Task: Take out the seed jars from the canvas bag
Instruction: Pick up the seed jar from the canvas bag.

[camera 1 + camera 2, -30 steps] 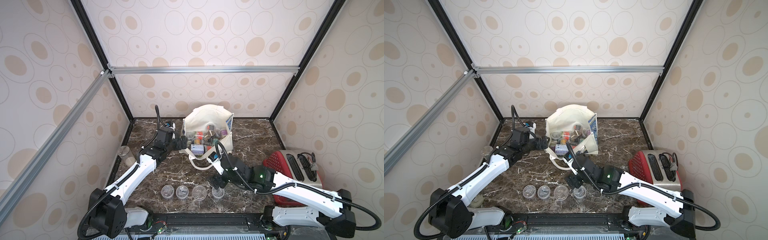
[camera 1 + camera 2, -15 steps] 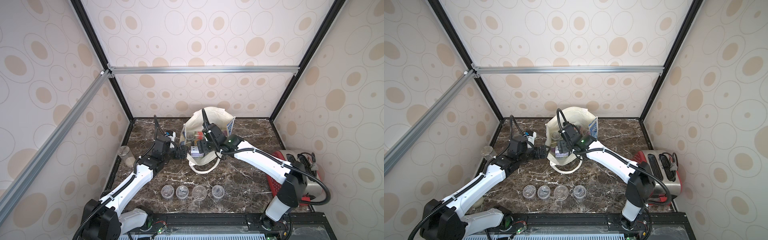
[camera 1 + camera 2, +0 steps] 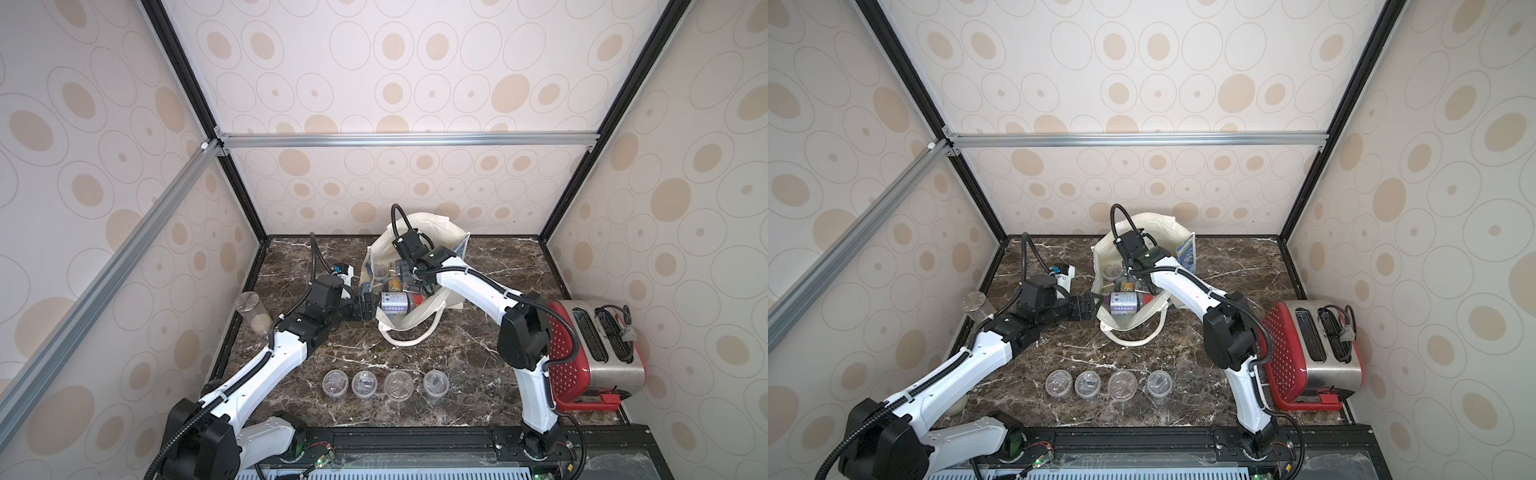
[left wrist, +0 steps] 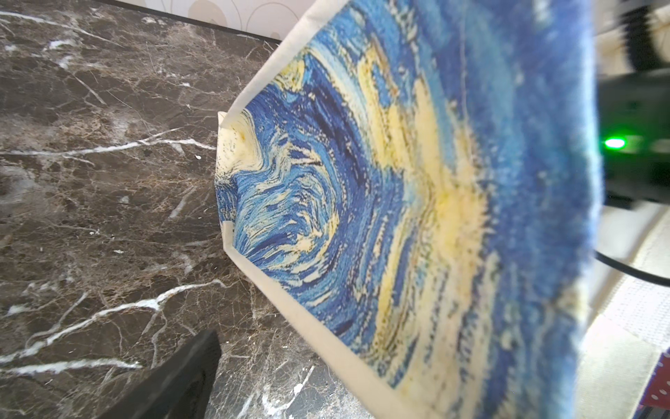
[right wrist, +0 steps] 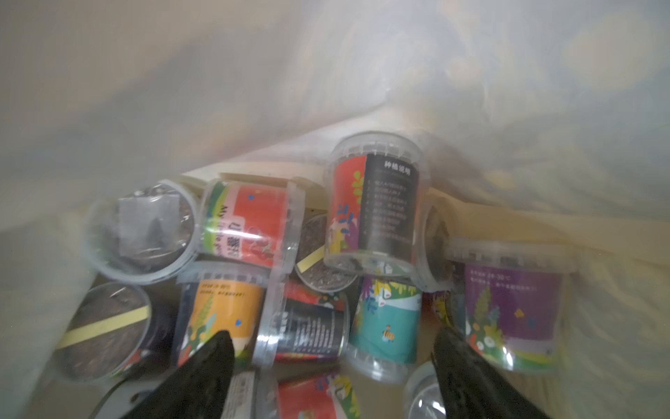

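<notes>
mostly inside canvas bag [image 3: 440, 226]: right claw [image 5: 331, 337]

My left arm [image 3: 286, 353] reaches from the counter's front-left corner toward its middle, elbow bent, forearm nearly level. My left gripper [image 3: 367, 310] points sideways to the right, low over the counter, with its jaws wide apart. The left wrist view shows only one finger [image 4: 174, 381]. My right arm [image 3: 469, 282] rises from the front-right corner, folds at the elbow, and stretches back and leftward over the counter's rear middle. Its wrist [image 3: 409, 249] tips downward. My right gripper [image 5: 333, 335] points down, its fingers spread wide and clamping nothing.
</notes>
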Tool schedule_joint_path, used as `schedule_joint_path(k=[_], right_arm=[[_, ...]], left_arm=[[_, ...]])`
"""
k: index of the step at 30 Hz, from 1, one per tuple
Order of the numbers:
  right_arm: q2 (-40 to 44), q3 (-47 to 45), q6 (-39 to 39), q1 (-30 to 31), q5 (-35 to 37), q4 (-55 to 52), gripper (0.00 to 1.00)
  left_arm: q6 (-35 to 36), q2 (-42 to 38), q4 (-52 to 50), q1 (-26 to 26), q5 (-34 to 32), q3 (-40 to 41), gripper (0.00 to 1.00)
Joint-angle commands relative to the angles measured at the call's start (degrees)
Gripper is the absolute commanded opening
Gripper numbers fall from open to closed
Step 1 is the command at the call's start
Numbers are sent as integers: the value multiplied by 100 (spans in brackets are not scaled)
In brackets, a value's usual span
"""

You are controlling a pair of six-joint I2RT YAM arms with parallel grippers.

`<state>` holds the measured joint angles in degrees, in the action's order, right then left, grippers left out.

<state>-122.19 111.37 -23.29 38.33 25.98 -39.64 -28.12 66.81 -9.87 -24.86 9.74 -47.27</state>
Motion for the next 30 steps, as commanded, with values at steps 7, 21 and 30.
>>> schedule_joint_path(k=[7,21,30], right_arm=[[-483,280,503,-339,-3,379,85],[-1089,625,719,-629,-422,844,73],[-894,499,1108,-641,-660,1054,62]], left_arm=[[-36,65,55,-45,-70,-239,98],[96,153,-85,-54,-174,-386,98],[78,56,-301,-52,-210,-591,98]])
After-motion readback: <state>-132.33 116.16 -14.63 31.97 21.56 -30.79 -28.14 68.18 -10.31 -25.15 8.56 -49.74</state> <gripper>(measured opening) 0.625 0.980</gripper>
